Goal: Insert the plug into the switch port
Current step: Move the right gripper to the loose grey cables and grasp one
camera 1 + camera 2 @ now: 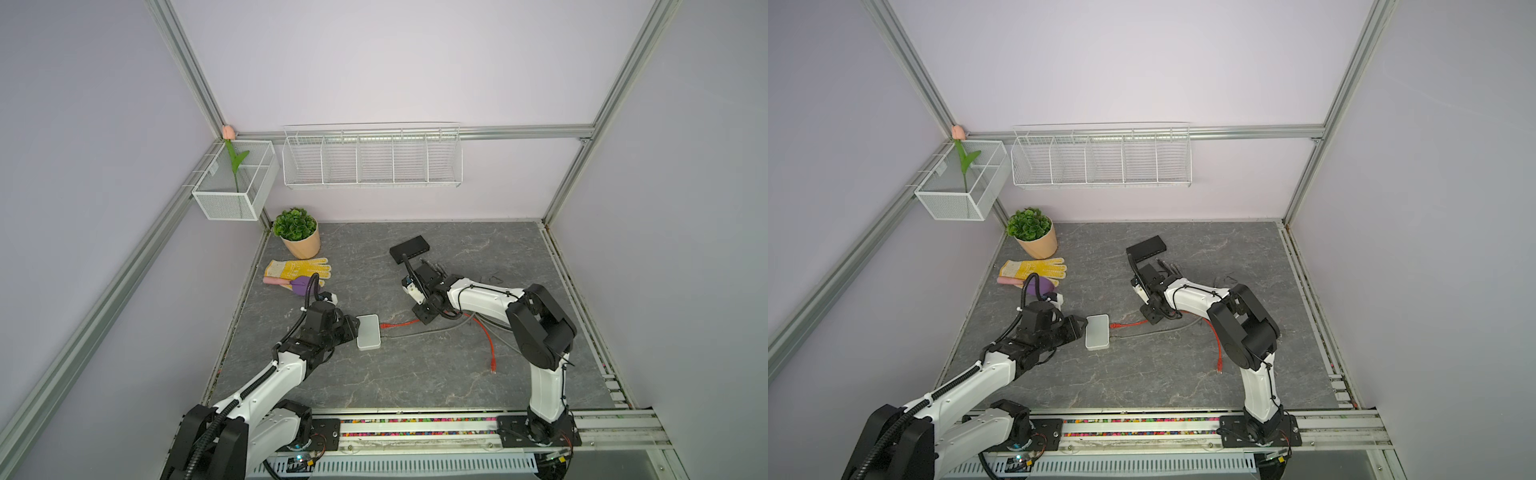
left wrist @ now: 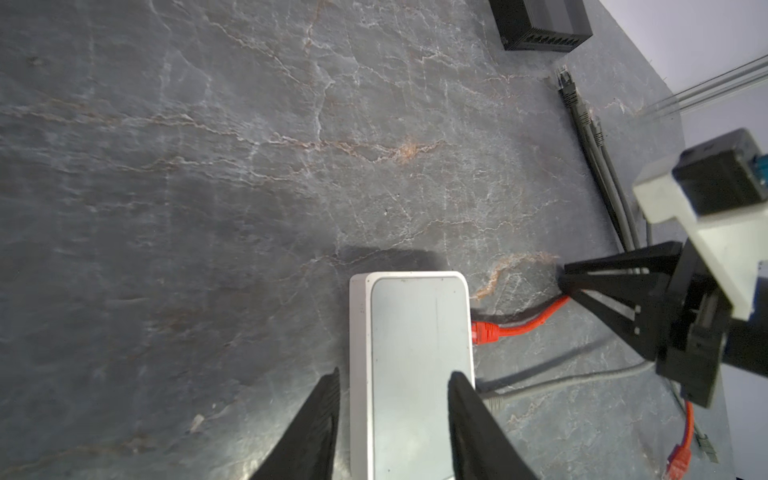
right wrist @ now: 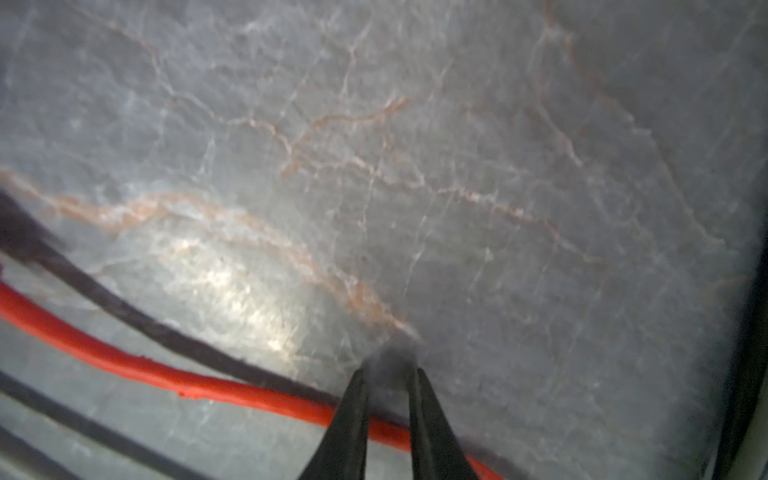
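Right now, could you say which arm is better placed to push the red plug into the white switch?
Right. The right gripper hovers over the red cable leading to the red plug, while the left gripper is part open just above the white switch, not holding it.

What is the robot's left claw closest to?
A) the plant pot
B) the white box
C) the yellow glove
B: in the left wrist view, the left gripper has its black fingers open just above the white box.
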{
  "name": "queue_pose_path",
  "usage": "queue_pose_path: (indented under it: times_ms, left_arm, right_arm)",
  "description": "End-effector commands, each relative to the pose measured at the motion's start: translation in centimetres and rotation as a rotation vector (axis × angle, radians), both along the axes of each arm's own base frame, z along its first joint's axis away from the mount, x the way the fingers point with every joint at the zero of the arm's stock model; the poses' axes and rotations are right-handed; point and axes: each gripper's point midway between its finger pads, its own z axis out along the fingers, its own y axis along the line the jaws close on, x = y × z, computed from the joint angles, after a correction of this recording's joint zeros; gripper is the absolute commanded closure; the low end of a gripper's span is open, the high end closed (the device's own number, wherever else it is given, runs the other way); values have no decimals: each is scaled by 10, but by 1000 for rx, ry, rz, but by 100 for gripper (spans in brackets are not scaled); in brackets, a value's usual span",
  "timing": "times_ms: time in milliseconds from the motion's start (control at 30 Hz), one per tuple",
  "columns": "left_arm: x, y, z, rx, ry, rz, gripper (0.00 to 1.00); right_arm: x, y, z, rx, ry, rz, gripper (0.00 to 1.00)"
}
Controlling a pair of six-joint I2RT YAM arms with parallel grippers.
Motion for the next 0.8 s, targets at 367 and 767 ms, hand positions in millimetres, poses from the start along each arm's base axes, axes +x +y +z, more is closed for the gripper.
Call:
queue_pose_path:
  times_ms: [367,767]
  left_arm:
    - [3,1,35,-7,-76,-13,58]
    - [-16,8,73,-26,-152,-27,56]
  right_arm:
    - [3,-29,48,-42,-107,-81,76]
    - [78,-108,52,-19,-48,-305,75]
